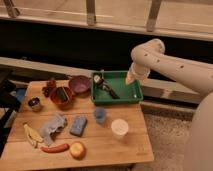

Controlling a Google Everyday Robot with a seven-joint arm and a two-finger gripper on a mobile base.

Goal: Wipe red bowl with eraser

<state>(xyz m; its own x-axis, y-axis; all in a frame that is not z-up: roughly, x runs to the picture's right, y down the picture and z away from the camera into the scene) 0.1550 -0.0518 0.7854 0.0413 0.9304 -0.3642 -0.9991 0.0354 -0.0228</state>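
The red bowl (62,98) stands on the left part of the wooden table (127,147). A dark block that looks like the eraser (62,93) lies inside it. My gripper (134,91) hangs from the white arm (160,62) at the right end of the green tray (119,96), well to the right of the red bowl and apart from it.
A purple bowl (79,84) sits right of the red bowl. The green tray holds a brush (104,85). Also on the table: metal cup (34,104), grey cloth (52,126), blue sponge (78,125), blue cup (100,115), white cup (119,128), banana (32,134), apple (77,150).
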